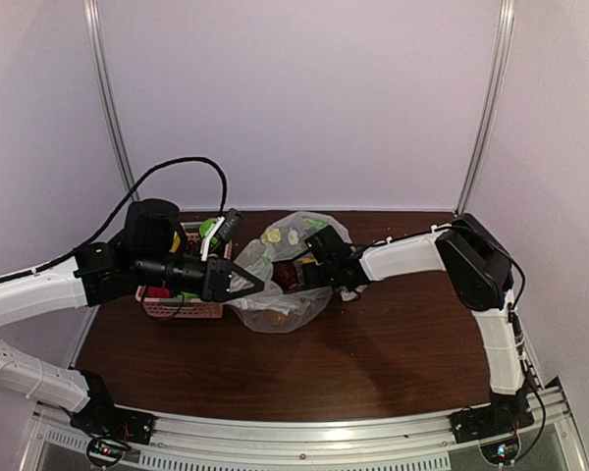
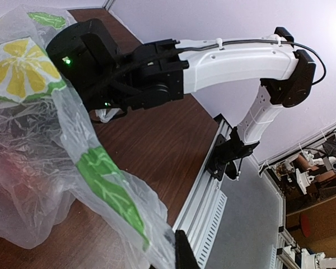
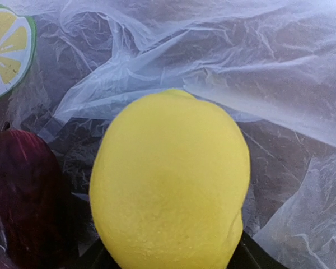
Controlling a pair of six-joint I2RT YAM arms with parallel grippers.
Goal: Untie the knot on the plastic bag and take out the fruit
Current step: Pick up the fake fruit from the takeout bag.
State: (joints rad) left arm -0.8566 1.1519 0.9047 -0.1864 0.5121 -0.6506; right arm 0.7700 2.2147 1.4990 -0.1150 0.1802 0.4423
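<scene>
The yellow fruit (image 3: pixel 171 179) sits between the right gripper's (image 1: pixel 294 275) parted jaws, inside the bag (image 1: pixel 287 310). Whether they grip it is unclear. The left gripper (image 1: pixel 257 286) is closed, pinching the bag's left edge.

Soft, even light fills the overhead view, tinting the walls (image 1: pixel 304 98) pale lilac and leaving only faint shadows on the dark table (image 1: pixel 373 353). In the left wrist view the plastic bag (image 2: pixel 39 168) glares white along its creases. The close yellow fruit (image 3: pixel 168 185) looks slightly soft and evenly lit.
</scene>
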